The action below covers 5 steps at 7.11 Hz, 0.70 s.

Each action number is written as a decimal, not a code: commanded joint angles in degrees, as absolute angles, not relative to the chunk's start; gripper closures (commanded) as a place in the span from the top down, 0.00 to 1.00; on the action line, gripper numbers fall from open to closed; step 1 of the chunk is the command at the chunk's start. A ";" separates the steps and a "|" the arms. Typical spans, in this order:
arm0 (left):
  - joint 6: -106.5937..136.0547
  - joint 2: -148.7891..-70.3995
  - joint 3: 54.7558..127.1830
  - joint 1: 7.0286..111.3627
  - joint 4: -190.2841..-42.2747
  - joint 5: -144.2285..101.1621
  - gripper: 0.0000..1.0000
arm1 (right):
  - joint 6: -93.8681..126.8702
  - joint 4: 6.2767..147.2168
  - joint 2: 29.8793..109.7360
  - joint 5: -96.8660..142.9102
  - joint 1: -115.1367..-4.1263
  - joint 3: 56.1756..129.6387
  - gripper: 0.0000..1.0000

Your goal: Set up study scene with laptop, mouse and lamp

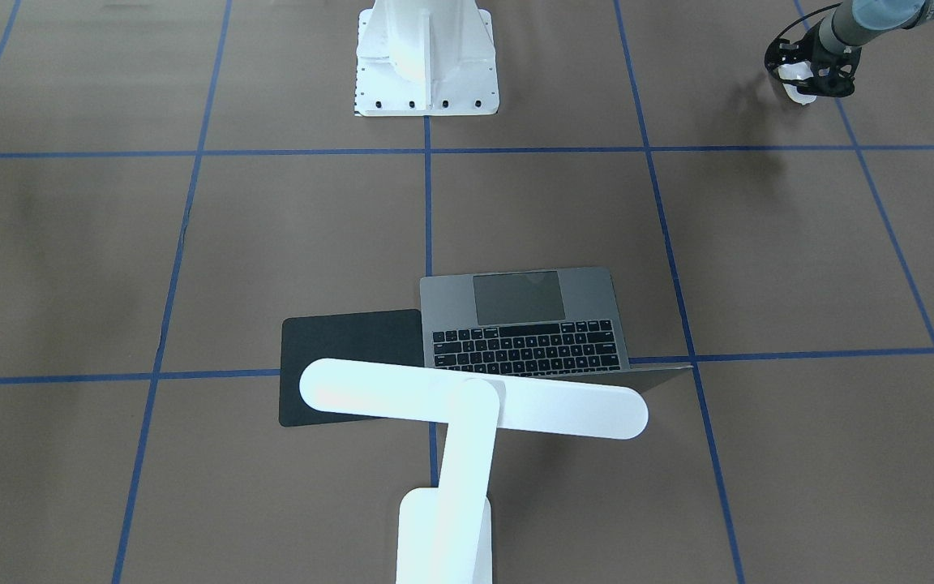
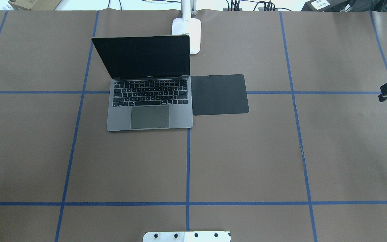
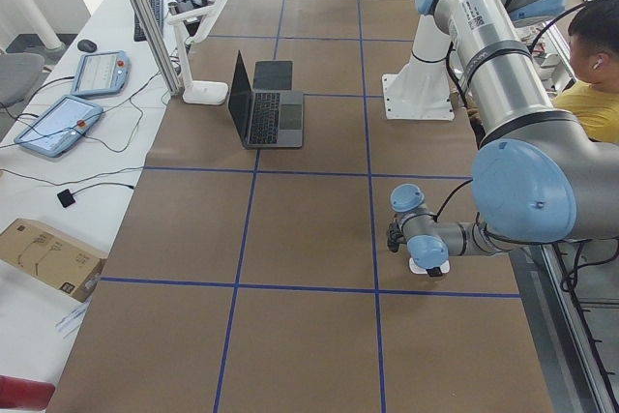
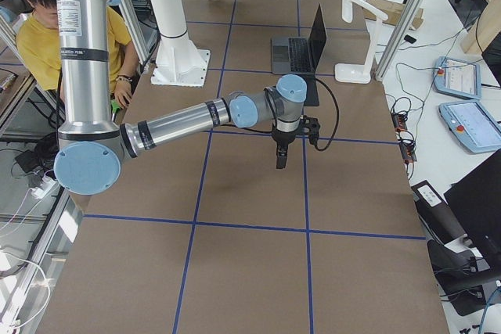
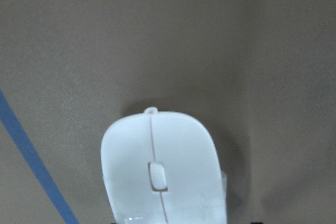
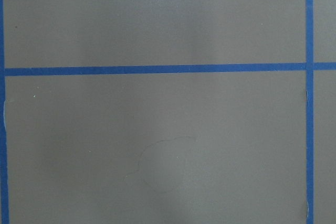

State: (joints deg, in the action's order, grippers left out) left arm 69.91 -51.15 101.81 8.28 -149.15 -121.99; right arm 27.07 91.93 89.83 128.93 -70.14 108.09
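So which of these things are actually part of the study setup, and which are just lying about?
Job: laptop, mouse, lamp, black pad.
Lying about: white pedestal, cardboard box, control tablets.

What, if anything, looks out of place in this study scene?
The mouse is the odd one out. It is at the left claw, far off near the table's edge on the robot's left, while the black pad beside the laptop has no mouse on it. The lamp stands behind the laptop.
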 commanded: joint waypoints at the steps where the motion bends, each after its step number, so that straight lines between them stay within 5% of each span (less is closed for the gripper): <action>1: 69.87 -51.15 101.52 8.17 -149.15 -121.99 0.82 | 27.07 91.93 89.74 128.94 -70.14 108.19 1.00; 5: 69.79 -50.98 100.64 8.26 -149.33 -121.99 0.74 | 27.07 91.93 89.74 128.94 -70.14 108.28 1.00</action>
State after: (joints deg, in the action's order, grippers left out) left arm 69.80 -51.04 100.83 8.26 -149.29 -121.99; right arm 27.07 91.93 89.74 128.97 -70.14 108.25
